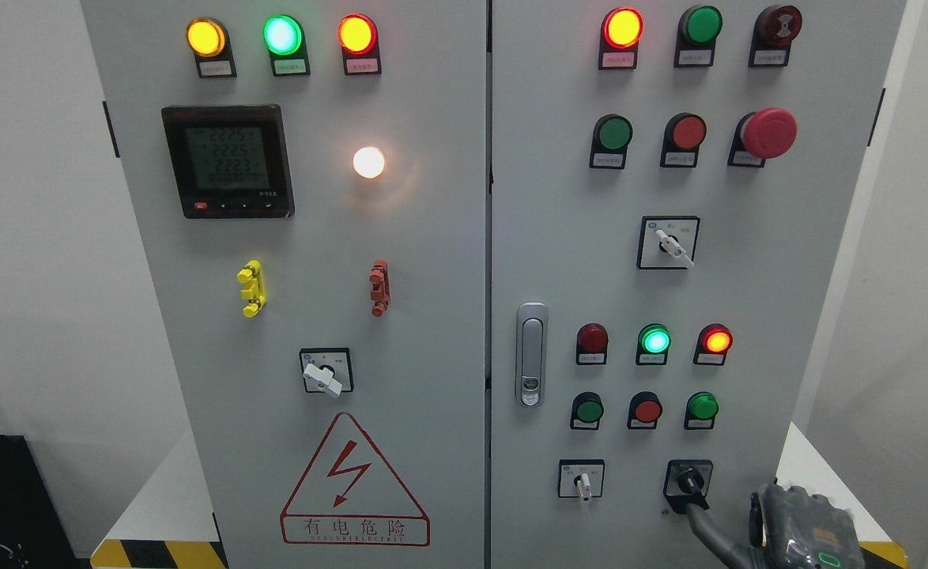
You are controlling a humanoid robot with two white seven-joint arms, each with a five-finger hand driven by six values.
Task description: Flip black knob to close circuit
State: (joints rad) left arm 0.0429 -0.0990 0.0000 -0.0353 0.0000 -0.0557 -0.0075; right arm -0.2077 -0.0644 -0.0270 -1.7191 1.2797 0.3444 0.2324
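Note:
The black knob (689, 480) sits on a grey square plate at the lower right of the cabinet's right door, its handle pointing down and to the right. My right hand (796, 533) comes in at the bottom right corner, its grey back facing the camera. One grey finger (705, 523) stretches up and left, and its tip touches the lower edge of the knob's plate just under the handle. The hand holds nothing. My left arm is out of view.
A white selector switch (583, 482) sits left of the black knob, with three buttons (647, 409) and three lamps (654, 341) above. A door latch (531, 354) is on the right door's left edge. A red mushroom stop button (767, 133) is at the upper right.

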